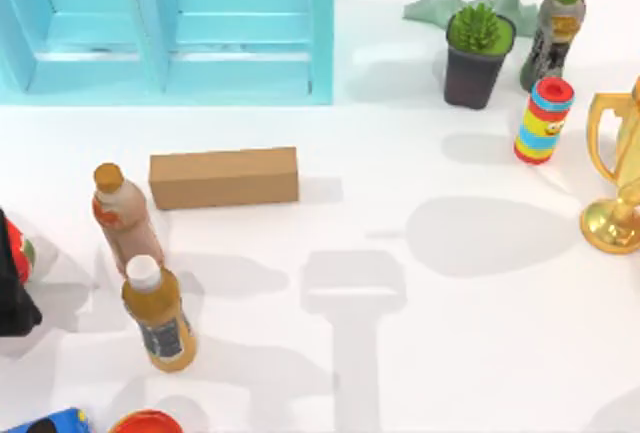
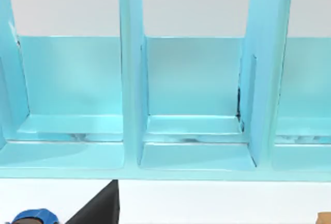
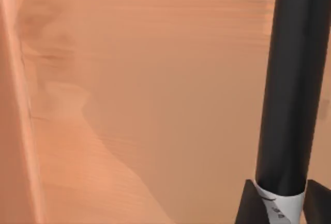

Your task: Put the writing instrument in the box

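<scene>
Table, white and shadow-streaked, carries everything in the top view. The biggest thing on it is a light blue rack with upright dividers at the far left; the left wrist view looks straight into its compartments, so my left arm's camera faces it from just in front. Whether the left gripper is open or closed I cannot tell.

A brown carton lies flat near the middle-left of the table, just beside a bottle with an orange cap; a second bottle with a white cap stands nearer the front edge. At the far right stand a gold trophy, a dark pot with a green plant, a dark bottle and a striped can, with a crumpled green cloth behind the pot.

In the right wrist view the right gripper is clamped on the pen: two dark fingers press either side of its white printed band, and the black barrel runs straight away from the camera. Behind it is a plain brown surface, very close, with a raised edge along one side. Whether the pen touches that surface I cannot tell.
</scene>
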You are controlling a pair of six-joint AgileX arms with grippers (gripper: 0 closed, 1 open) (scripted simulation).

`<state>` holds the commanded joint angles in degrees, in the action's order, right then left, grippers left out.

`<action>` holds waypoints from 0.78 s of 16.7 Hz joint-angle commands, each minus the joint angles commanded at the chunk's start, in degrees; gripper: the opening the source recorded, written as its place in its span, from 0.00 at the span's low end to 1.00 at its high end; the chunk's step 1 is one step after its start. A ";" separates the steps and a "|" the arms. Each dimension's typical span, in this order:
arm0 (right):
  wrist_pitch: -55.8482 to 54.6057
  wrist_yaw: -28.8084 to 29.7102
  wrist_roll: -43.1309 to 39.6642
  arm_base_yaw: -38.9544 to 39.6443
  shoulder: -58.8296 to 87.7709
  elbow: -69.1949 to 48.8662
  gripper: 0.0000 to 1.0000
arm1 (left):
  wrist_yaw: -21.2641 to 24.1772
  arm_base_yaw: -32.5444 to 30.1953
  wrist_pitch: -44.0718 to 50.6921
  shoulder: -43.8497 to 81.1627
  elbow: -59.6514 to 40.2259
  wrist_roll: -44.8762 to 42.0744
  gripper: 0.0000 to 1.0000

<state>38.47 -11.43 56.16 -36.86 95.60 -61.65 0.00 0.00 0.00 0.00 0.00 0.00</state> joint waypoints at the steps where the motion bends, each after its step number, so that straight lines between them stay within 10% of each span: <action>1: 0.00 0.00 0.00 0.00 0.00 0.00 0.08 | 0.00 0.00 0.00 0.00 0.00 0.00 1.00; 13: 0.00 0.00 0.00 0.00 0.00 0.00 0.98 | 0.00 0.00 0.00 0.00 0.00 0.00 1.00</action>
<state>38.47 -11.43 56.16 -36.86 95.60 -61.65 0.00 0.00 0.00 0.00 0.00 0.00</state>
